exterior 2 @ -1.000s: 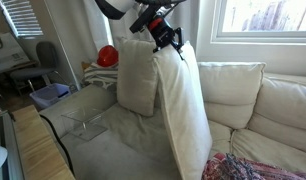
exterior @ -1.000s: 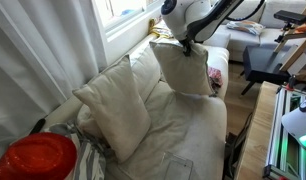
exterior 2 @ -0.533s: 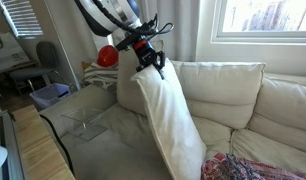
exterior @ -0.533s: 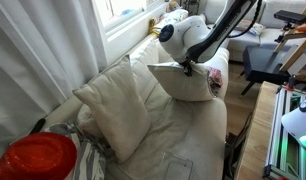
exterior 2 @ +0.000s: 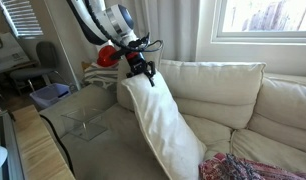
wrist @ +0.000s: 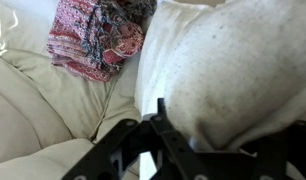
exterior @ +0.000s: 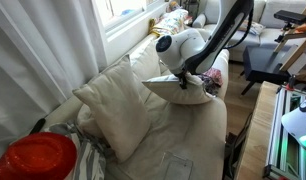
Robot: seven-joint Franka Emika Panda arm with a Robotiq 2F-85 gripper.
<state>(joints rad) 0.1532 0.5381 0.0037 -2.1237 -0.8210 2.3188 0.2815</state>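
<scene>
The cream fabric sofa (exterior 2: 278, 110) has bare seat in front of the big cream square pillow (exterior 2: 171, 128). The pillow leans on the sofa slantwise, its long axis running from the upper corner down toward the red patterned throw (exterior 2: 238, 168). The black gripper (exterior 2: 143, 72) sits right at that upper corner, with the pillow hanging below it. Whether its fingers (wrist: 168, 140) pinch the fabric or stand spread, I cannot tell

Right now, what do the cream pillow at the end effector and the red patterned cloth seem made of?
Cream pillow: matte woven fabric, perhaps cotton; soft creases, faint speckles.
Red patterned cloth: thin matte printed textile; lies crumpled in folds.
</scene>
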